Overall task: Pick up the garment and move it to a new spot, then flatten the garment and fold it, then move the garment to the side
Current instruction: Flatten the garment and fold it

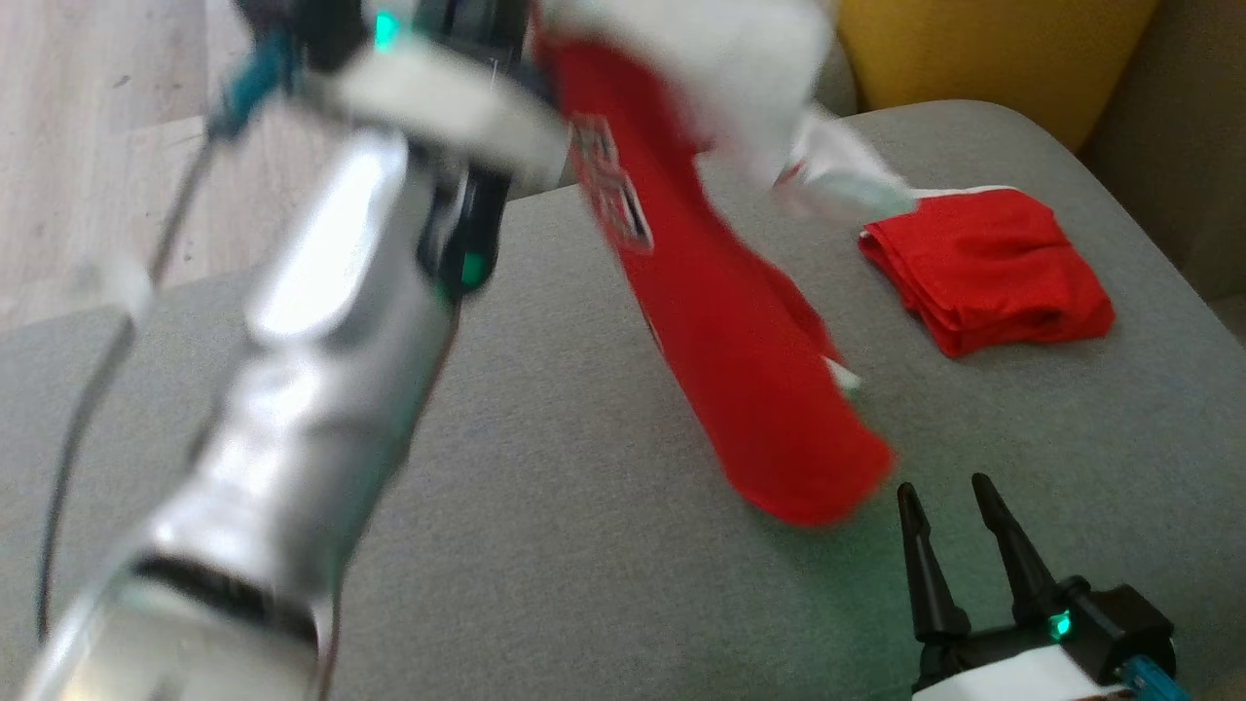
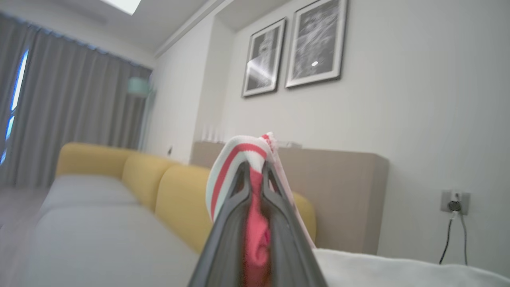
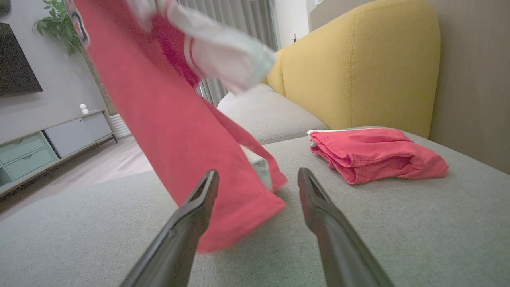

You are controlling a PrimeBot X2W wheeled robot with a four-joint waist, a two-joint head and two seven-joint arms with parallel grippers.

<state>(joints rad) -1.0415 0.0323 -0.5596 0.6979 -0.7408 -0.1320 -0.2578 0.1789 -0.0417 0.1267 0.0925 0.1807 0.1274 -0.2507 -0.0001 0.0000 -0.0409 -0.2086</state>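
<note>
Grey sofa seat (image 1: 584, 545) fills most of the head view, with yellow back cushions (image 1: 973, 49) behind it. The pale left forearm (image 1: 321, 321) rises over the seat toward the top of that view. A red garment (image 1: 740, 389) with white, red-striped trim hangs in a long slanting strip above the middle of the seat. Its lower hem is just ahead of the right gripper (image 1: 942, 485); whether it touches the seat I cannot tell. A folded red garment (image 1: 993, 273) lies farther right, apart from it. The left gripper (image 2: 255, 167) is clamped on the hanging garment's bunched cloth. The right gripper's fingers stand spread, holding nothing.
</note>
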